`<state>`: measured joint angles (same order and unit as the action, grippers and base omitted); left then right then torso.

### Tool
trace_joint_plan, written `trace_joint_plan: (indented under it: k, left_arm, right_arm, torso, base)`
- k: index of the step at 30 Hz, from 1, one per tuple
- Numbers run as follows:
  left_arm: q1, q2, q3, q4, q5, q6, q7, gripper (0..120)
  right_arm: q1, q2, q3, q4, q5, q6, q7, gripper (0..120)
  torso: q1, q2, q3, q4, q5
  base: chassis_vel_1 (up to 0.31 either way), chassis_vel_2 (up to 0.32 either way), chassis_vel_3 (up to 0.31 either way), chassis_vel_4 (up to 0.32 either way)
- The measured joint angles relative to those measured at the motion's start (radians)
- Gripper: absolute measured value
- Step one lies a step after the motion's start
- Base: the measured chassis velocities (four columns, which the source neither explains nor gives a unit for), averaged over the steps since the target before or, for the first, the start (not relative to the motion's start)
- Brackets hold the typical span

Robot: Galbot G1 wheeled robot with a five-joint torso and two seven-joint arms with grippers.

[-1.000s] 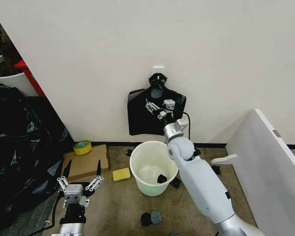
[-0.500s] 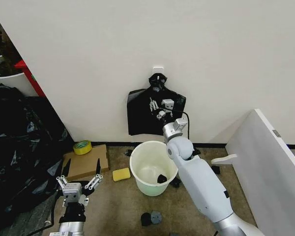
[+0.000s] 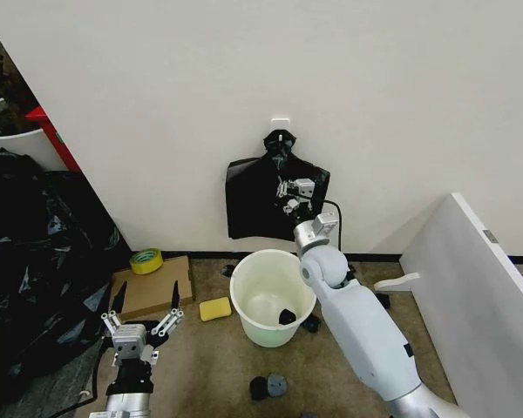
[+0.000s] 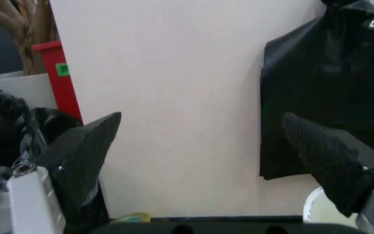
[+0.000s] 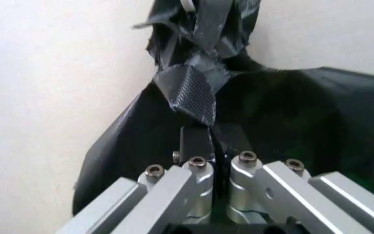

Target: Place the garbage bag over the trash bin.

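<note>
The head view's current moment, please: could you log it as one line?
right gripper: shut on black bundle hanging on wall | left gripper: open, high over floor | trash bin: unlined

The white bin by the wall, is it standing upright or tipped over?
Upright. The trash bin stands on the floor with its round mouth facing up, so its inside shows; a small dark object lies inside.

Your head view looks down from high at the floor and wall (image 3: 401, 96), with the black bundle (image 3: 257, 196) hung at twelve o'clock. Your left wrist view sits well above the floor, facing that wall from farther back. Your right wrist view is pressed close to the bundle's knotted top (image 5: 196, 73). All three share that bundle.
</note>
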<state>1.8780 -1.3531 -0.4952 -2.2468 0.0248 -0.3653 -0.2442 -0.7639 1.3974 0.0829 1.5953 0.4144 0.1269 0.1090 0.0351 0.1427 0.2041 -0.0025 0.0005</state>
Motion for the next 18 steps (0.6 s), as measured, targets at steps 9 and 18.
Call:
trace_joint_plan:
  k: [9,18]
  left_arm:
    - [-0.006,0.002,0.003,0.011,-0.002,-0.002,-0.001,97]
    - [-0.011,0.001,0.012,0.02,0.0,-0.002,-0.001,97]
  right_arm:
    - [-0.186,-0.052,0.007,0.095,-0.174,0.065,-0.07,0]
    - [-0.327,-0.107,0.008,0.185,-0.286,0.103,-0.12,0]
  torso:
    - [0.0,0.0,0.0,-0.0003,0.0]
    - [0.0,0.0,0.0,-0.0001,0.0001]
  base:
    - [0.0,0.0,0.0,0.0]
    - [0.0,0.0,0.0,0.0]
